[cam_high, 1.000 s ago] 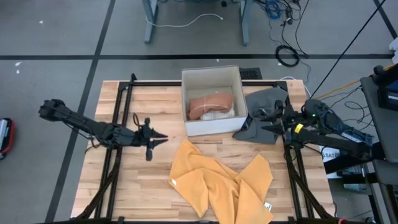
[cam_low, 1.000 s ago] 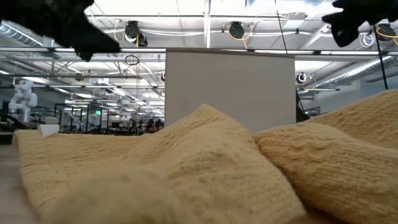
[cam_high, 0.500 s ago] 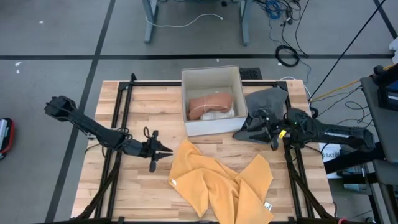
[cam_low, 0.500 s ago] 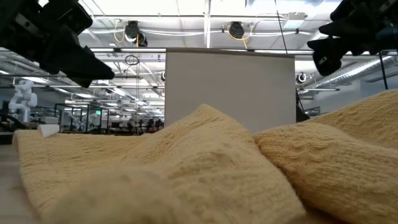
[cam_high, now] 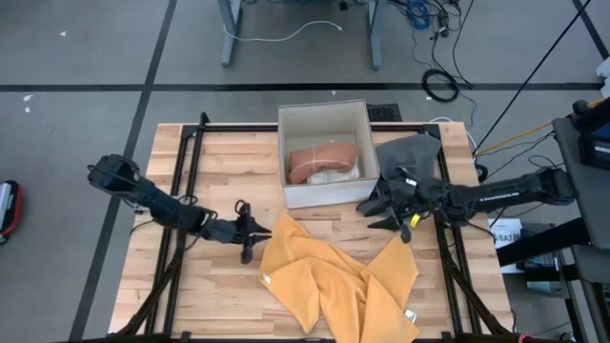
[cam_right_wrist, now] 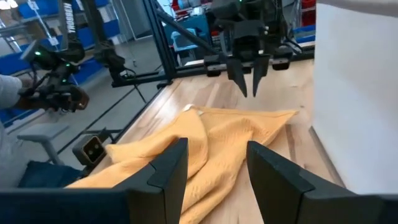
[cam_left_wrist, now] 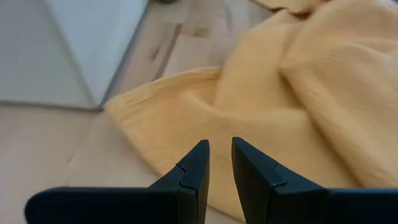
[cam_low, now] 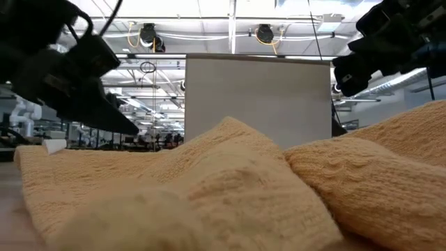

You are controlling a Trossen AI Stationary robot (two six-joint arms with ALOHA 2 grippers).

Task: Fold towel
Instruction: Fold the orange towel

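In the high view the left arm is seen reaching in from the left edge across the wooden table point(cam_high: 214, 162), and the left gripper point(cam_high: 254, 232) is placed just left of centre, right beside the upper left corner of the yellow towel point(cam_high: 334, 281). Its fingers are parted only by a narrow gap, as shown in the left wrist view point(cam_left_wrist: 219, 163), and nothing is held between them; the towel edge is seen just ahead of the tips. The towel is spread crumpled over the lower middle of the table, with folds bunched and one corner raised toward the right. A small white tag point(cam_high: 267, 279) is seen at its left edge. Above it, at the top centre of the table, a white box point(cam_high: 324, 119) is set, with a folded brownish cloth point(cam_high: 322, 160) lying inside. To the right of the box a grey cloth point(cam_high: 408, 157) is lying at the upper right of the table. The right gripper point(cam_high: 393, 211) is held over the lower edge of that grey cloth, just above the towel's raised right corner; its fingers are only partly open and nothing is gripped, as confirmed in the right wrist view point(cam_right_wrist: 214, 163). In the low view the towel point(cam_low: 230, 188) is filling the foreground
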